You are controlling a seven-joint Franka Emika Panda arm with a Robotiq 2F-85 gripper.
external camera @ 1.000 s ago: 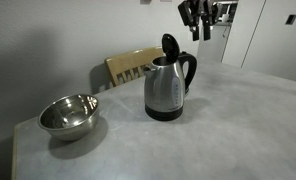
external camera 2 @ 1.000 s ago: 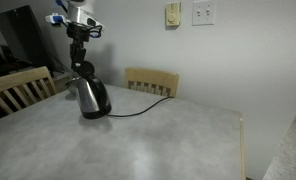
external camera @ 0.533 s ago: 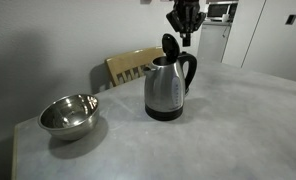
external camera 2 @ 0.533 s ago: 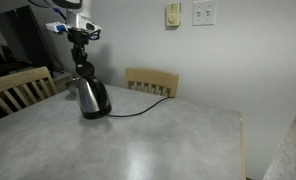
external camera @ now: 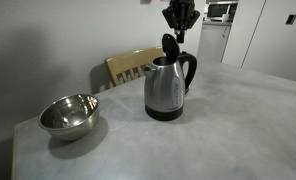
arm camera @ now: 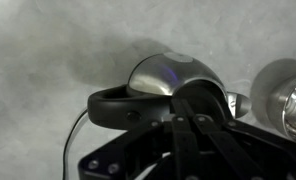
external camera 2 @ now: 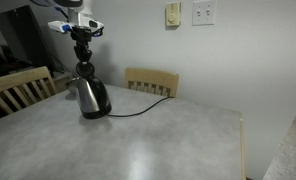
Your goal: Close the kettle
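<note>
The brushed steel kettle (external camera: 165,90) stands on its black base on the grey table and also shows in the exterior view from the other side (external camera 2: 89,98). Its black lid (external camera: 170,46) stands hinged open and upright. My gripper (external camera: 180,30) hangs just above the raised lid, with its fingers closed together and nothing between them. It shows in the same place over the lid in an exterior view (external camera 2: 84,48). The wrist view looks down past the closed fingers (arm camera: 191,125) onto the kettle (arm camera: 163,72) and its black loop handle (arm camera: 113,108).
A wide shiny steel bowl (external camera: 68,115) sits on the table away from the kettle, also at the wrist view's edge (arm camera: 293,100). Wooden chairs (external camera 2: 152,82) (external camera 2: 20,88) stand at the table. The kettle's black cord (external camera 2: 138,109) runs across the tabletop.
My gripper has moved slightly sideways to just above the upright lid. The kettle and lid have not moved.
</note>
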